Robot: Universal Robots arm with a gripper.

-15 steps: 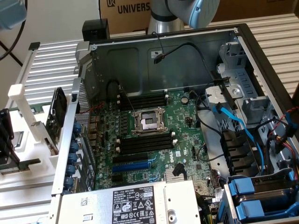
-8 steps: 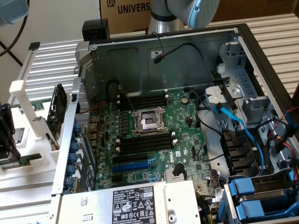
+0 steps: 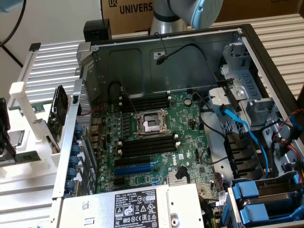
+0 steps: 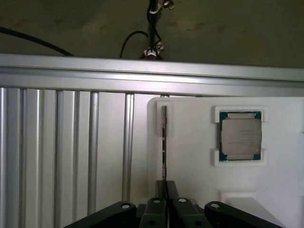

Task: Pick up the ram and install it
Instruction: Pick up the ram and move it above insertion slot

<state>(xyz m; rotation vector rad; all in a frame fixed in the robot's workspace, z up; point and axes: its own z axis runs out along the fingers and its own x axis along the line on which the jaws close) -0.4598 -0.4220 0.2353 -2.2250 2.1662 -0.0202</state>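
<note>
Pick-up stage, judged from the wrist view. The pincer (image 4: 166, 183) has its fingers drawn in close on either face of the ram (image 4: 164, 142), at the stick's near end. I read that as a grip, though the contact itself sits right at the fingertips and is hard to confirm.

- The ram stands on edge in a narrow slot of the white holder (image 4: 190, 156) and runs straight ahead of the fingertips. Its far end is seated in a small notch. I judge it not yet lifted.
- The processor chip (image 4: 240, 135) lies in its own pocket, off to one side of the pincer's line and well apart from the ram.
- The ribbed aluminium table (image 4: 71, 156) is on the pincer's other side.
- In the exterior view the motherboard (image 3: 190, 123) lies in the open computer case (image 3: 142, 61), with long black empty slots (image 3: 147, 145) near the socket.

Doing this step well, in my judgement:
- Pull along the plane of the stick, with no twist.
- Hold it level so the far end clears the notch without dragging.
- Go slowly, since a thin board gripped at one end may flex or pivot.
- Stop if the holder shifts with it.
</note>
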